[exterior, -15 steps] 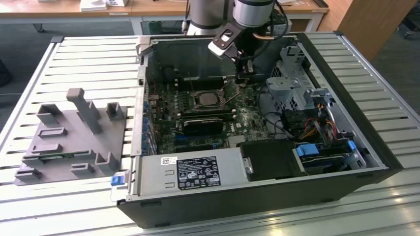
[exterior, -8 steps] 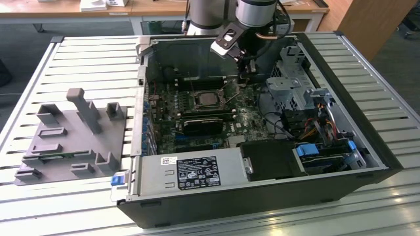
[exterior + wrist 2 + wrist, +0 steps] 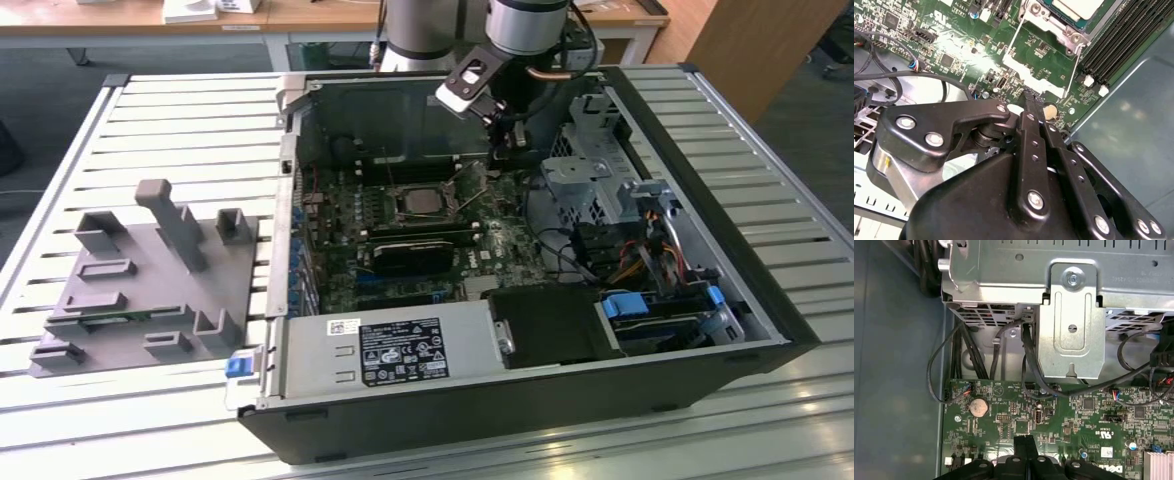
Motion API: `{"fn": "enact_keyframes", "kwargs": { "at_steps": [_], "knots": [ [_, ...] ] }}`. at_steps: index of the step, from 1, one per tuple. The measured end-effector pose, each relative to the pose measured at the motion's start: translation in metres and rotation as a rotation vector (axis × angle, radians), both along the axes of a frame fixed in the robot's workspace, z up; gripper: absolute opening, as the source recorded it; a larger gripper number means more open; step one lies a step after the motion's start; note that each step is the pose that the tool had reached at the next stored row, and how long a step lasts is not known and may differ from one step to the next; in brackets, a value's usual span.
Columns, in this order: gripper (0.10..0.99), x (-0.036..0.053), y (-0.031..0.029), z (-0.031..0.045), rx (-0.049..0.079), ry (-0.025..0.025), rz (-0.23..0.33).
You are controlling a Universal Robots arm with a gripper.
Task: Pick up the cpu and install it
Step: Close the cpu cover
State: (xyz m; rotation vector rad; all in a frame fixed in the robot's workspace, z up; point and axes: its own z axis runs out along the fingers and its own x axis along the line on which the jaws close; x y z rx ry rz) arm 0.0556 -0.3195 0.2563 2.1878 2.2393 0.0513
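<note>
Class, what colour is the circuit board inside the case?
The circuit board is green; clearest in the first wrist view.

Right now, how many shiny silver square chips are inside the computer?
1. The cpu sits on the green board inside the open computer case. More could hide under the cables.
</note>
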Motion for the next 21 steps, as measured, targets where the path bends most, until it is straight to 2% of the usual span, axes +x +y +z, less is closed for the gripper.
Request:
{"fn": "enact_keyframes", "kwargs": {
  "at_steps": [5, 15, 21],
  "knots": [
    [0.106, 0.0024, 0.0007, -0.0016, -0.001, 0.0009, -0.005],
    [0.106, 0.0043, 0.0010, -0.0113, -0.002, 0.0124, -0.008],
    [0.106, 0.0021, 0.0010, -0.0124, -0.002, 0.0134, -0.007]
  ]
}}
